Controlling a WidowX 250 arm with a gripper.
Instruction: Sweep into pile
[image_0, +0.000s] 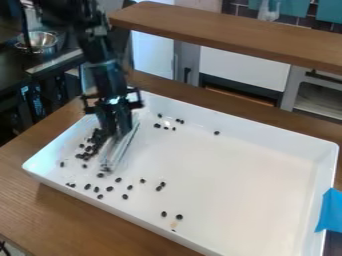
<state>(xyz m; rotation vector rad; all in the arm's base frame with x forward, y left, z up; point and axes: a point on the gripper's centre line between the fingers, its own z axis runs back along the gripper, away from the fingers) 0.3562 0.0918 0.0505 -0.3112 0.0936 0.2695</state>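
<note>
Wooden counter (67, 215) holds the white tray (240, 175), blue tape (330, 212) on its rim.

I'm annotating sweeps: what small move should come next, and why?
Probably lift the clear tool and lower it right of the stray pieces, to sweep left; the thickest cluster lies left of it, strays right.
</note>
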